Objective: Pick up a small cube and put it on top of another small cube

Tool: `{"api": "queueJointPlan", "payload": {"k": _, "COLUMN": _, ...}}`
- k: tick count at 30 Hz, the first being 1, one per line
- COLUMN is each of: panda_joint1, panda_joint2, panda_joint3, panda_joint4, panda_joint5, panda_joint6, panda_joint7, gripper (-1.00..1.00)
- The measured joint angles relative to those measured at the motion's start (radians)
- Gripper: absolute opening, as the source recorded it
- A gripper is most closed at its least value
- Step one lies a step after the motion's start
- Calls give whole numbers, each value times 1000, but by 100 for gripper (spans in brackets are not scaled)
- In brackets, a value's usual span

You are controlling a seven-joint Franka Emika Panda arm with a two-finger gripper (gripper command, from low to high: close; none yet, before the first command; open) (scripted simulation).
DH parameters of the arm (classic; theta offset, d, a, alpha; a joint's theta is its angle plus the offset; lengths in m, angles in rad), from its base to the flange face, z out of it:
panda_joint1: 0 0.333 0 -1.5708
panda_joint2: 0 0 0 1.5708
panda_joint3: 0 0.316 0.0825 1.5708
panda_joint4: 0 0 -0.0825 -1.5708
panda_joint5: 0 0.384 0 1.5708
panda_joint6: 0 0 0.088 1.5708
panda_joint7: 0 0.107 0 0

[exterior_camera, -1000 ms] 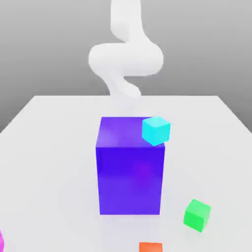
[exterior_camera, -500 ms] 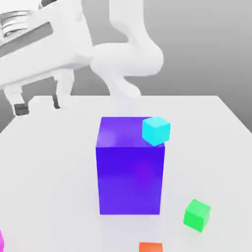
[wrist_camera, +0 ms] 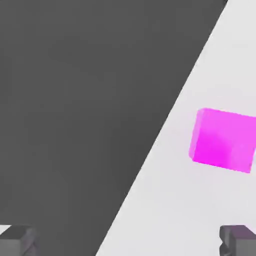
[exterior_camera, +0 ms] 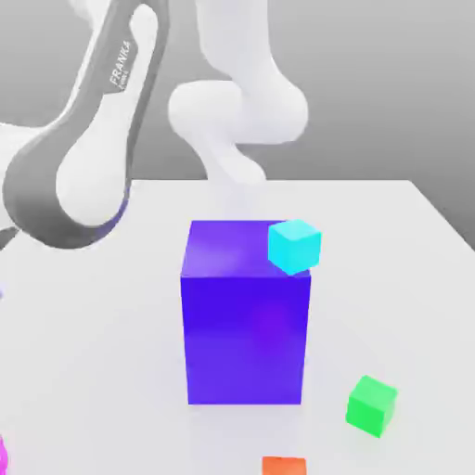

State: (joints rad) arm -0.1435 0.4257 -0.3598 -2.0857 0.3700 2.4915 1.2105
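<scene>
Magenta and sitting right by the table's border, the small cube (wrist_camera: 223, 140) is the risky part of this pick: in the hand view it rests on the white table (wrist_camera: 165, 210) with the dark drop-off close alongside, so a finger that lands on its top or clips a side could, I judge, shove it toward that edge or tip it off. The gripper (wrist_camera: 127, 242) has its 2 fingertips (wrist_camera: 17, 240) spread wide apart with nothing between them, and the cube lies ahead of them and off toward 1 finger, not centred in the gap, so a straight descent from here would likely miss or strike it. In the exterior view only a pink sliver shows at the lower left corner, well apart from the green cube (exterior_camera: 372, 404) near the big blue-purple block (exterior_camera: 246, 315).
</scene>
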Motion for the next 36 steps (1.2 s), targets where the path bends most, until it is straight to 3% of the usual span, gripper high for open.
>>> {"api": "queueJointPlan", "payload": {"k": 3, "panda_joint1": -7, "panda_joint2": 84, "panda_joint3": -33, "panda_joint4": 15, "panda_joint5": -10, "panda_joint6": 34, "panda_joint7": 56, "gripper": 0}}
{"api": "queueJointPlan", "payload": {"k": 6, "panda_joint1": -41, "panda_joint2": 194, "panda_joint3": 2, "panda_joint4": 44, "panda_joint5": 35, "panda_joint6": 105, "panda_joint7": 38, "gripper": 0}}
{"api": "queueJointPlan", "payload": {"k": 7, "panda_joint1": -54, "panda_joint2": 224, "panda_joint3": 17, "panda_joint4": 52, "panda_joint5": 49, "panda_joint6": 126, "panda_joint7": 29, "gripper": -100}}
{"api": "queueJointPlan", "payload": {"k": 13, "panda_joint1": -60, "panda_joint2": 239, "panda_joint3": 24, "panda_joint4": 56, "panda_joint5": 59, "panda_joint6": 138, "panda_joint7": 23, "gripper": -100}}
{"api": "queueJointPlan", "payload": {"k": 18, "panda_joint1": -6, "panda_joint2": 105, "panda_joint3": -31, "panda_joint4": 12, "panda_joint5": -18, "panda_joint6": 48, "panda_joint7": 51, "gripper": -100}}
{"api": "queueJointPlan", "payload": {"k": 36, "panda_joint1": 226, "panda_joint2": -186, "panda_joint3": 304, "panda_joint4": -295, "panda_joint5": -303, "panda_joint6": 84, "panda_joint7": -723, "gripper": -100}}
